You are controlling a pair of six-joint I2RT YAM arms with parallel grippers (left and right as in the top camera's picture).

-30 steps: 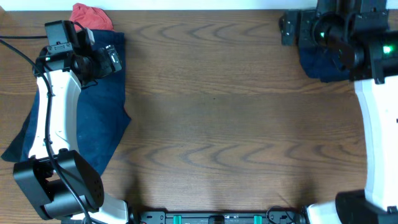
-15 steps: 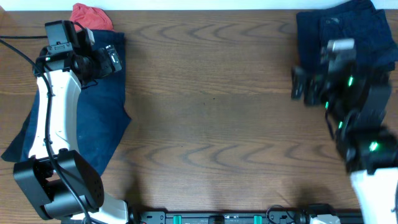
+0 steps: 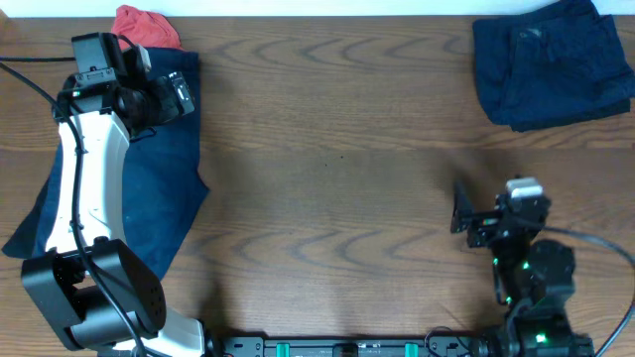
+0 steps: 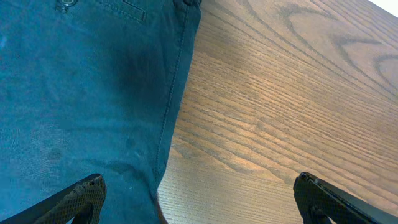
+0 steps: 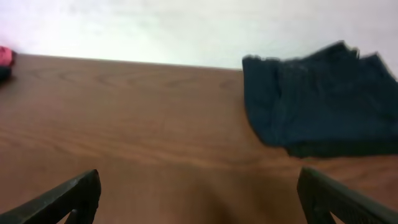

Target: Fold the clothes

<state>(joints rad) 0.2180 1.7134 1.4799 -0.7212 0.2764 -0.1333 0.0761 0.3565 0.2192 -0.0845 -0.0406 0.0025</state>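
Note:
A large navy-blue garment (image 3: 149, 188) lies spread at the table's left side; its seamed edge shows in the left wrist view (image 4: 81, 93). My left gripper (image 3: 177, 96) hovers over its upper right edge, open and empty, also in the left wrist view (image 4: 199, 205). A folded navy garment (image 3: 551, 61) lies at the back right, also in the right wrist view (image 5: 323, 102). A coral-red garment (image 3: 144, 25) lies bunched at the back left. My right gripper (image 3: 464, 210) is open and empty near the front right, far from the folded garment; its own view (image 5: 199, 205) shows bare wood between the fingers.
The brown wooden table (image 3: 337, 178) spans the view, with a white wall (image 5: 186, 25) behind its back edge. A black cable (image 3: 25, 79) runs by the left arm. The arm bases stand at the front edge.
My right arm has drawn back from over the folded navy garment at the back right to the front right, leaving the garment uncovered. The left arm has not moved.

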